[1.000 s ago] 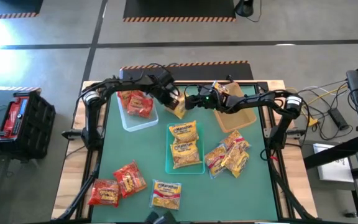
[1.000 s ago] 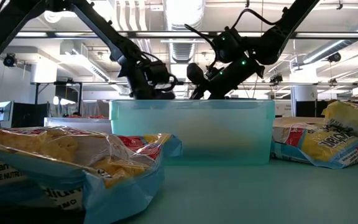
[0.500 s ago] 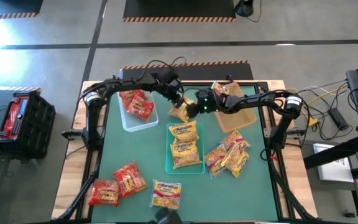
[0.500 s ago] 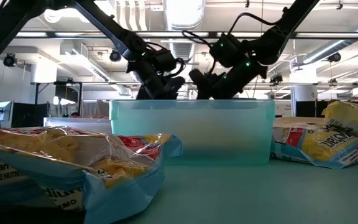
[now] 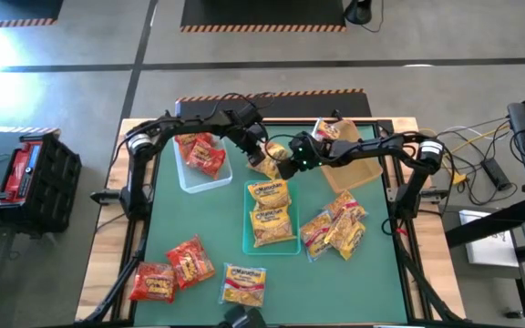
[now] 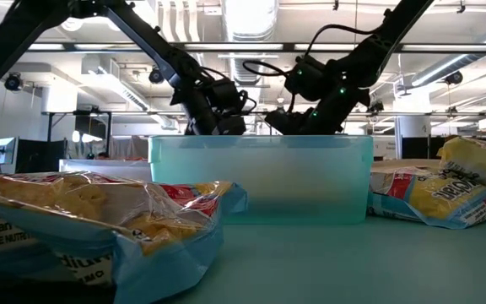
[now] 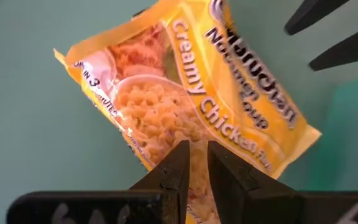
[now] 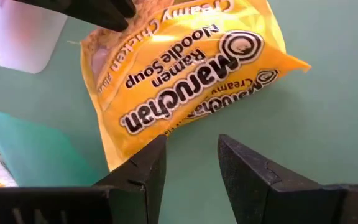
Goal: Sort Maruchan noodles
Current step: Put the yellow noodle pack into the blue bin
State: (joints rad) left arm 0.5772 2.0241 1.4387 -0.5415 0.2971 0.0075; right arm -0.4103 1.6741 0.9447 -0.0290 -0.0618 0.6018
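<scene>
My left gripper (image 5: 261,153) is shut on a yellow Creamy Chicken Maruchan packet (image 5: 267,166) between the clear bin (image 5: 190,178) and the tan bin (image 5: 358,173), just beyond the teal bin (image 5: 247,244). My right gripper (image 5: 283,159) is open, and its fingers (image 8: 146,171) stand just short of the packet's (image 8: 179,74) opposite edge without touching it. In the low view both grippers (image 6: 226,125) (image 6: 289,125) dip behind the teal bin's rim (image 6: 260,139), which hides the packet. My left gripper pinches the yellow packet near one corner (image 7: 197,134) between its two fingers (image 7: 169,171). The fingers slant down from the table's left and far side. The packet spreads out flat ahead of the fingers. Whether its far end rests on the table cannot be told.
Red packets lie in the clear bin (image 5: 200,153), yellow ones in the teal bin (image 5: 270,214), and one packet (image 5: 326,130) in the tan bin. A yellow-pink pile (image 5: 335,228) lies at right, red packets (image 5: 171,269) and a yellow one (image 5: 244,284) near the front edge.
My left gripper has carried the yellow packet toward the table's right. My right gripper has dropped lower and come closer to the packet. In the low view both now sit behind the teal bin's rim.
</scene>
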